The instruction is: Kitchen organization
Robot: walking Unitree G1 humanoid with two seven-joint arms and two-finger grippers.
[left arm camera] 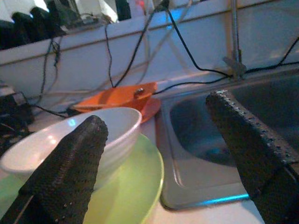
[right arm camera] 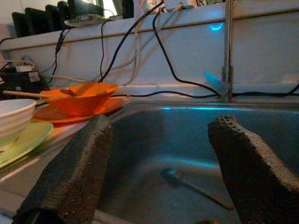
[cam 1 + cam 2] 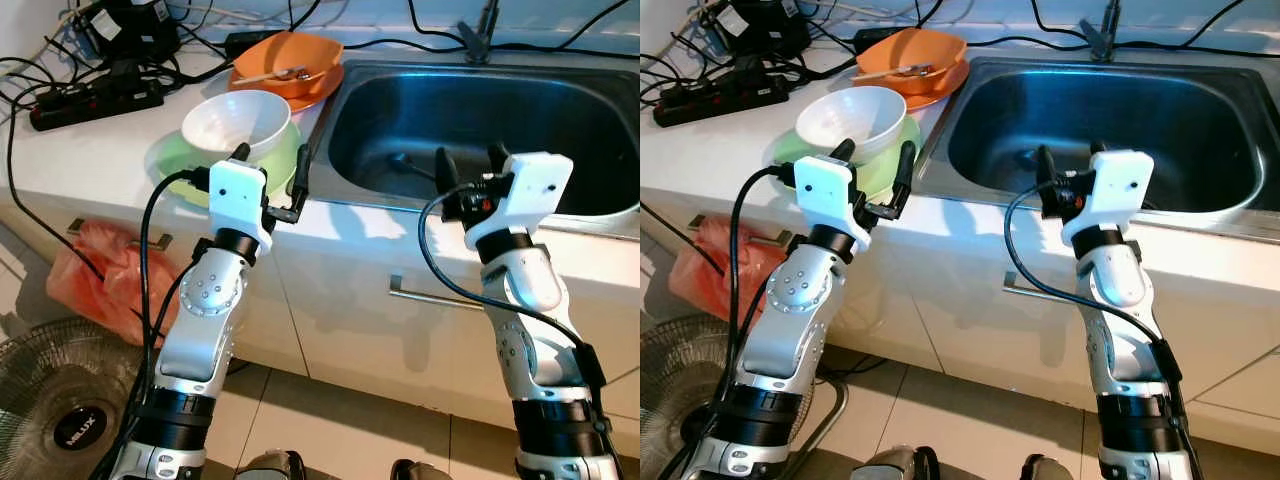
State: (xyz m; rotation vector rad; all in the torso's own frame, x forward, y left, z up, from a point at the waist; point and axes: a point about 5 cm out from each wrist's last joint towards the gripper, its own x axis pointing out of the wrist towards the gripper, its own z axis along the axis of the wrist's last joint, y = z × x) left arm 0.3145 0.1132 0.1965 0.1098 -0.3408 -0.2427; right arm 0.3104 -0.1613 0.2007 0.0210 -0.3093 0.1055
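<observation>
Left eye view, white bowl (image 3: 236,122) on green plate (image 3: 176,160)

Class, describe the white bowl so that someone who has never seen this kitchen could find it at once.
Start at the steel sink set in the white counter. On the counter to the sink's left sit two stacks of dishes. The white bowl is in the nearer stack, resting on a pale green plate; unlike the orange bowl behind it, it holds no utensil.
</observation>
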